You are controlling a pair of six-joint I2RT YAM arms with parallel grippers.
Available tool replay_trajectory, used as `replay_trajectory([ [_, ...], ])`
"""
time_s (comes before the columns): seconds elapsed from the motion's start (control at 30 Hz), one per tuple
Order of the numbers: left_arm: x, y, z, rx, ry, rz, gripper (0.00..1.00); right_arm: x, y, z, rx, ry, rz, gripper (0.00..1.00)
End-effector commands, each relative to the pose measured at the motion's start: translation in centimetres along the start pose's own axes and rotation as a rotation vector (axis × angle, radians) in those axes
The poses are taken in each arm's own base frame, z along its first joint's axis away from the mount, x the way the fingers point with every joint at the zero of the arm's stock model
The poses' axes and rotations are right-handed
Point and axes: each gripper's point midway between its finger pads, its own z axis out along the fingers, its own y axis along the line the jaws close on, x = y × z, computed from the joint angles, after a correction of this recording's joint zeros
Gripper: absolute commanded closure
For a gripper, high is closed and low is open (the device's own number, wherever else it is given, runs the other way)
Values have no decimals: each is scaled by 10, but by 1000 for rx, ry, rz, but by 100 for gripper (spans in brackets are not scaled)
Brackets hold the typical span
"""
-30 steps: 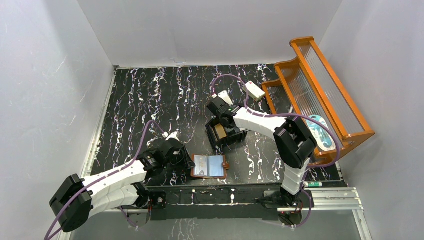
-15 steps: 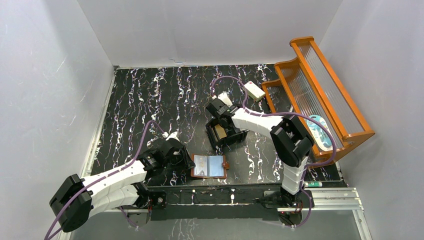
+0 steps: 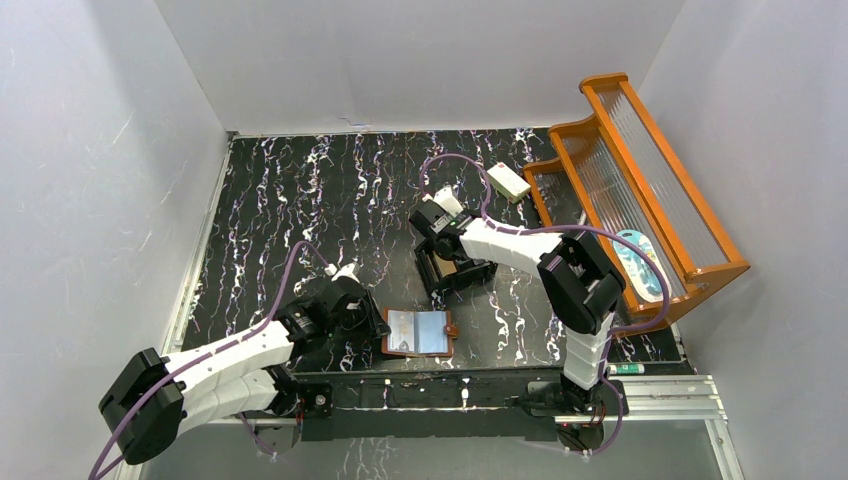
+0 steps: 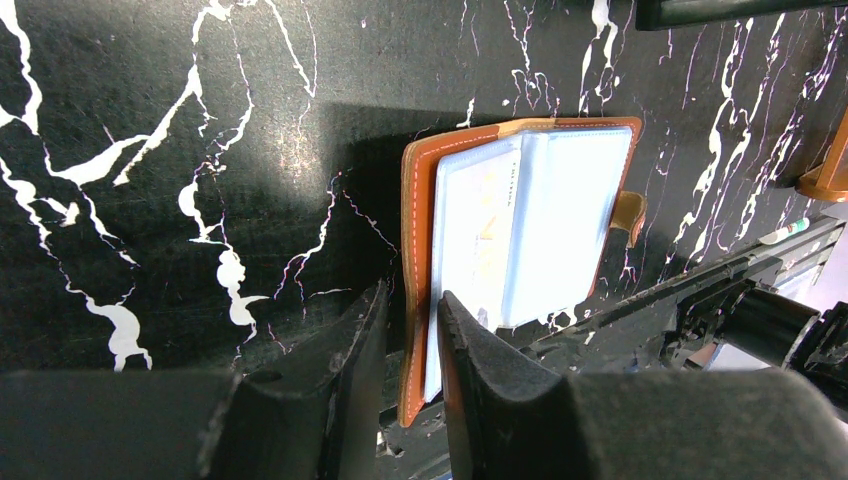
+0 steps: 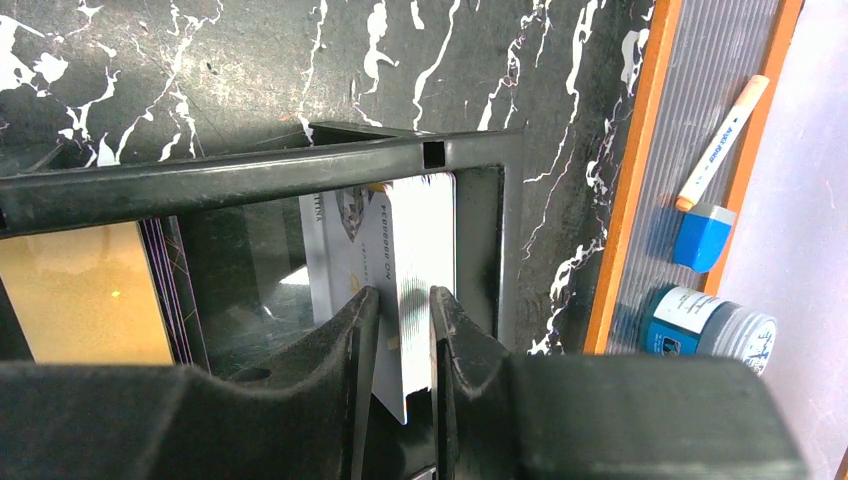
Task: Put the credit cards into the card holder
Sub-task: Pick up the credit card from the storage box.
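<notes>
Nearest you, the left gripper (image 4: 412, 295) has its jaws drawn narrow on the card holder (image 4: 560, 210), pinching the brown cover at its left end. Its fingers (image 4: 470, 370) cover that corner, so you cannot see how far the cover reaches between them. From above, the wrist hides the grip entirely. The card holder lies open on the table (image 3: 300, 200) close to the near edge, its left end lifted. Its pale sleeves face up and its long axis runs left to right. Its snap tab (image 4: 628, 215) points right, away from the gripper.

Farther out, the right gripper (image 5: 402, 294) reaches into the black box (image 5: 300, 170). Its jaws are closed narrowly on the credit cards (image 5: 425, 230), one pad on each face of a white and grey stack. The cards stand on edge, thin edges towards the wrist camera. You cannot tell whether their long side runs upright or along the floor of the box. Their print is too small to read, and the top view hides them under the arm. A gold-coloured flat face (image 5: 85, 290) fills the next compartment, cut off at the frame edge.

Beyond the box lies a white block (image 3: 509, 182). To the right stands the orange rack (image 3: 735, 265), holding a marker (image 5: 720, 140), a blue eraser (image 5: 703, 238) and a round tin (image 5: 705, 320).
</notes>
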Motion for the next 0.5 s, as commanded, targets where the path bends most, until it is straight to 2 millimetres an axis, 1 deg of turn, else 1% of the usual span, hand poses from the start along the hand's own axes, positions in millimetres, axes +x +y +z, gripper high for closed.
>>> replay_trajectory([
  [0.0, -3, -5, -2, 17, -9, -5, 76, -24, -18, -17, 31, -63, 53, 68],
  [0.27, -3, -4, -3, 20, -12, -7, 76, -29, -18, -21, 13, -72, 63, 73],
  [0.47, -3, -4, -3, 21, -11, -5, 76, -33, -16, -24, -13, -82, 73, 79],
])
